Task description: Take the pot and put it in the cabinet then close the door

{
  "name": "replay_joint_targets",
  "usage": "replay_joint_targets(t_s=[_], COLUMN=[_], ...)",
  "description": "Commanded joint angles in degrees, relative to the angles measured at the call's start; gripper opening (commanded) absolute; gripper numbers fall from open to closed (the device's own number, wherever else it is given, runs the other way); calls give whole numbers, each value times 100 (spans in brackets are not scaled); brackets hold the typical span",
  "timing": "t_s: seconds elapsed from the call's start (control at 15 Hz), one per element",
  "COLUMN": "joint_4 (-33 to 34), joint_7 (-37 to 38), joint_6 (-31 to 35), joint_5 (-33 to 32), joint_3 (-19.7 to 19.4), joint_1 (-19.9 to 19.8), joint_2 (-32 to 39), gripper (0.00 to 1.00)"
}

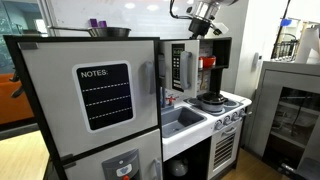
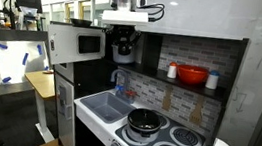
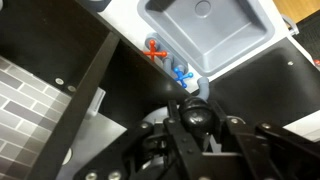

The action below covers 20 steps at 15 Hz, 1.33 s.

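Placing step; gripper (image 2: 123, 44) seems pinched on the pot (image 2: 123, 56), at the cabinet (image 2: 150, 47) mouth; door (image 2: 77, 44) swung wide; next we set down, release, withdraw.

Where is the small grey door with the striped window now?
The small grey door stands swung open in an exterior view, image-left of the claw, above and left of the pale sink.
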Motion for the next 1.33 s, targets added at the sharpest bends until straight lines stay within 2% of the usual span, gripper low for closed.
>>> replay_joint_targets(t_s=[0.0, 0.07, 0.13, 0.53, 1.0, 1.27], joint_4=[242, 244, 247, 132, -153, -629], joint_7=[-169, -159, -148, -123, 17, 166], joint_6=[-27, -37, -68, -57, -127, -141], joint_5=[163, 158, 162, 123, -70, -264], joint_3=[178, 187, 195, 254, 190, 81], joint_1=[-186, -196, -206, -244, -328, -444], joint_2=[205, 204, 201, 146, -167, -663], gripper=[28, 58, 59, 98, 100, 100])
